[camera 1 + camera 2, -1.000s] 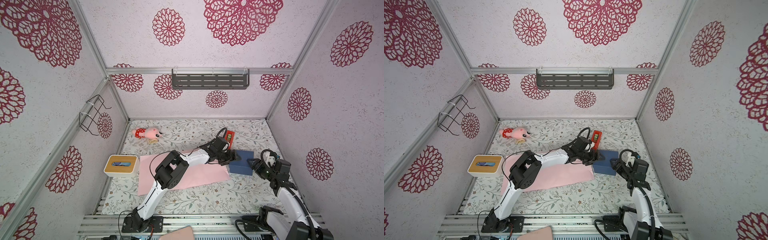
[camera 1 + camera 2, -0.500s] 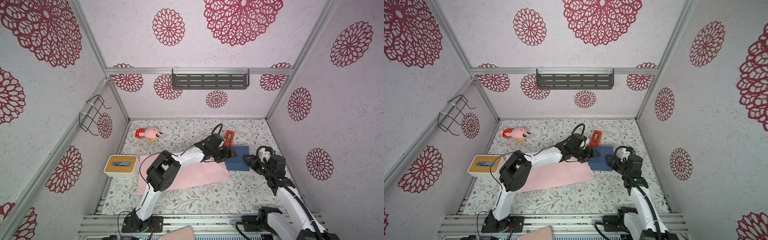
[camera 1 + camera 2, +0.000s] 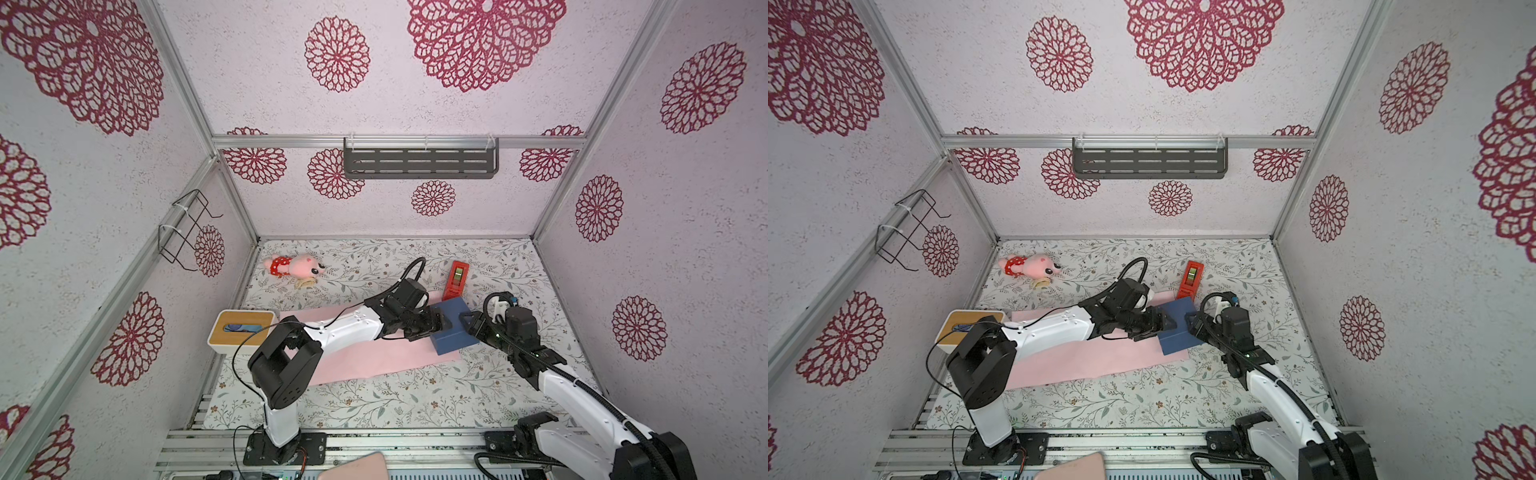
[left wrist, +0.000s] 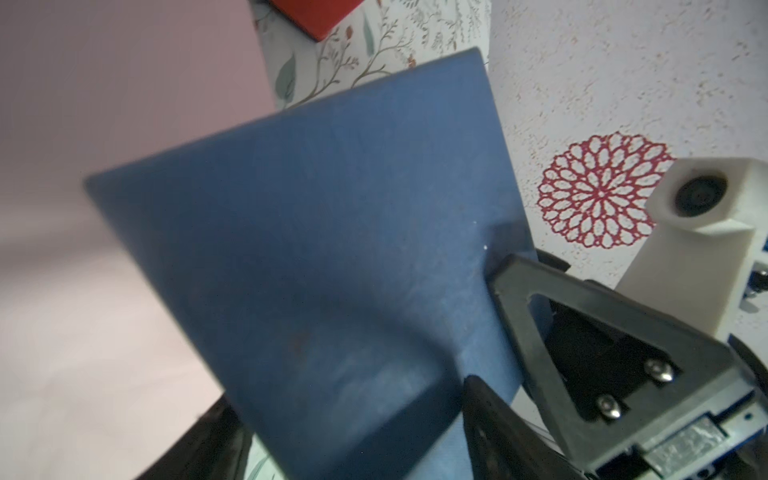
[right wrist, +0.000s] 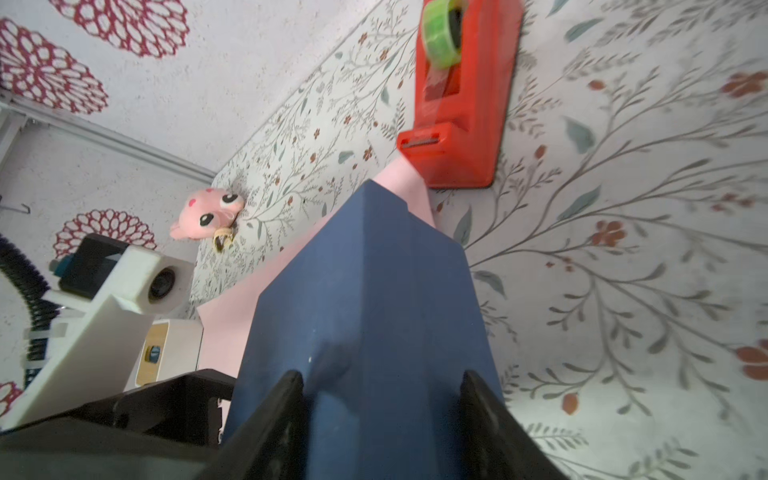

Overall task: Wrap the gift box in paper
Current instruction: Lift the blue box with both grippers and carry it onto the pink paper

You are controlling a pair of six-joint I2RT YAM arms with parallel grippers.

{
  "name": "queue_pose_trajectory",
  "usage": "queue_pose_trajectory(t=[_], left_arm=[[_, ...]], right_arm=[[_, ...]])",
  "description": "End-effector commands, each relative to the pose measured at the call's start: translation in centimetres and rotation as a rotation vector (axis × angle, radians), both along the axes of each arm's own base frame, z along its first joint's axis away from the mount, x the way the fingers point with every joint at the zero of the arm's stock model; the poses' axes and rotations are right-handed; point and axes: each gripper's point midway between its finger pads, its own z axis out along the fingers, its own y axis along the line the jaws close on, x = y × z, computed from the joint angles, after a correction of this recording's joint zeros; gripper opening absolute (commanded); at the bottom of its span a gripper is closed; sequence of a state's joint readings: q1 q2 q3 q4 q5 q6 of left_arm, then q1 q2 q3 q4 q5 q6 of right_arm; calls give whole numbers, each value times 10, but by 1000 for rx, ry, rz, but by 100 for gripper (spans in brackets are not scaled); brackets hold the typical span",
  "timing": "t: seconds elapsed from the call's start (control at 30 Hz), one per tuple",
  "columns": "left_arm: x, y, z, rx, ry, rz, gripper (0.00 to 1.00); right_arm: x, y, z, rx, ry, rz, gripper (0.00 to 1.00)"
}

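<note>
Gift box [image 3: 454, 338] apparently on paper's [image 3: 374, 359] right end; tape dispenser [image 3: 456, 279] behind

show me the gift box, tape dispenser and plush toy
gift box [image 3: 453, 334]: in a top view, blue top face
tape dispenser [image 3: 454, 289]: in a top view, red body
plush toy [image 3: 305, 266]: in a top view, pink head

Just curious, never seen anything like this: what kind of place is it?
Probably a robot test booth dressed as a room: wallpapered panels in an aluminium frame, and two arms bolted to a rail at a floral tabletop.
</note>
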State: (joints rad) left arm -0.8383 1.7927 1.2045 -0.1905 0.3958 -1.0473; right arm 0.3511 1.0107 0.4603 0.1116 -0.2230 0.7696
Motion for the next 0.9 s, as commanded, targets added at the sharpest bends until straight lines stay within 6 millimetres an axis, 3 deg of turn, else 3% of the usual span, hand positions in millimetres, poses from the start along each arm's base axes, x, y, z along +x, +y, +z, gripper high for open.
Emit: queue_pose_trajectory(t=[0.0,0.2,0.27,0.3,0.43,0.47,0.5,0.67,0.87], left_arm=[[-15,12,48,-116,-127,-38,80],[-15,66,19,-36,-97,54,80],[-13,97,9,11,-106,103,80],[-9,117,1,47,-111,135,81],[-13,149,-17,113,-85,187,81],[-13,175,-28,136,-75,244,81],[-5,219,-37,194,-87,338,83],[6,250,-42,249,-94,415,84],[9,261,-29,278,-147,440,85]], right_arm=[[-14,81,30,140,-34,224,60],[-20,150,13,133,-3,340,60],[-23,166,22,156,-26,373,60],[-22,181,3,138,15,393,60],[-22,219,-12,143,44,452,60],[-20,252,-23,152,63,505,61],[-18,267,-32,141,78,523,62],[-6,262,-41,81,81,510,67],[10,225,-38,-1,70,459,73]])
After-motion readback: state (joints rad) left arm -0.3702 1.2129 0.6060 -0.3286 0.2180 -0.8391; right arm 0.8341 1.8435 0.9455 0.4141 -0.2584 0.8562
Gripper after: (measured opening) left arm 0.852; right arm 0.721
